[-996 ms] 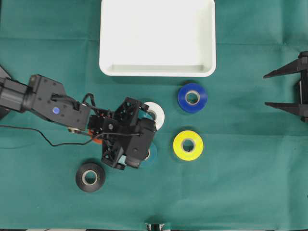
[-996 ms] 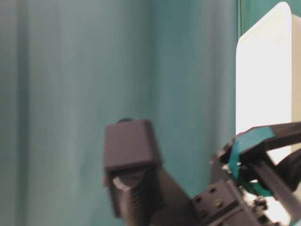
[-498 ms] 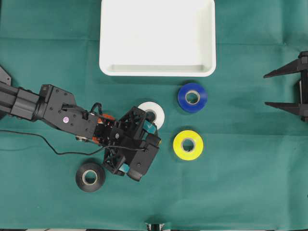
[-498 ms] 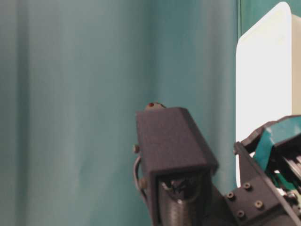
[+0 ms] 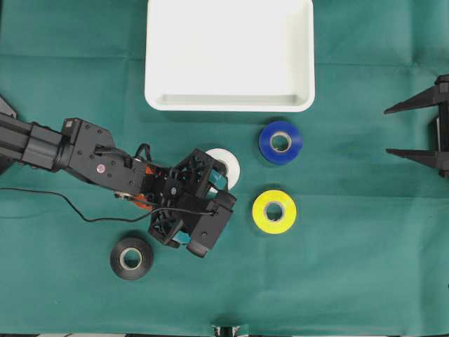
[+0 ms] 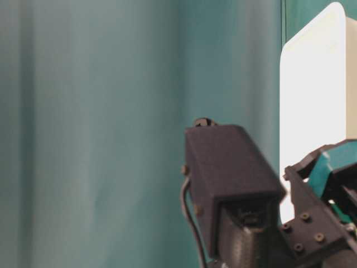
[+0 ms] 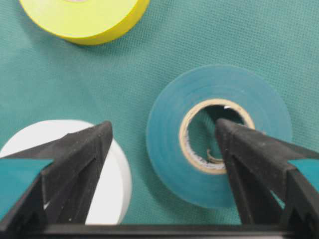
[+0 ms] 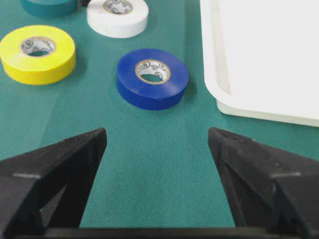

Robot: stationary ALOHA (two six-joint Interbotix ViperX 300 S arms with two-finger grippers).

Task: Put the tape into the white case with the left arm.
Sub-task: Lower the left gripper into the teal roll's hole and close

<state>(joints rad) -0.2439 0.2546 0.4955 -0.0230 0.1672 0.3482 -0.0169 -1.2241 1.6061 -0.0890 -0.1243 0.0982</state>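
Teal tape [image 7: 219, 134] lies flat on the green cloth [image 5: 351, 267] directly under the left gripper [image 7: 162, 132], whose two black fingers stand spread wide. In the left wrist view one finger [image 7: 75, 164] sits over the edge of the white tape roll [image 7: 107, 184], and the other finger [image 7: 254, 159] overlaps the far side of the teal roll, near its cardboard core. Whether either fingertip touches the roll cannot be told. The yellow tape roll [image 7: 84, 17] shows at the top of that view, apart from both.

From overhead, the left arm [image 5: 77, 151] reaches in from the left edge, and its wrist block hides the teal roll completely. The white roll [image 5: 228, 165] peeks out just beyond the gripper, toward the white case [image 5: 229, 104], which sits at the top middle of the cloth. A blue tape roll [image 5: 280, 142] lies just below the case's lower right corner, the yellow roll [image 5: 274, 211] lies below that, and a black tape roll [image 5: 132, 258] rests near the lower left, beside the arm.

The right gripper [image 8: 157, 149] hangs at the right edge, fingers spread wide and holding nothing, with the blue roll [image 8: 152, 78] ahead of it and the case's rim [image 8: 224, 94] to one side.
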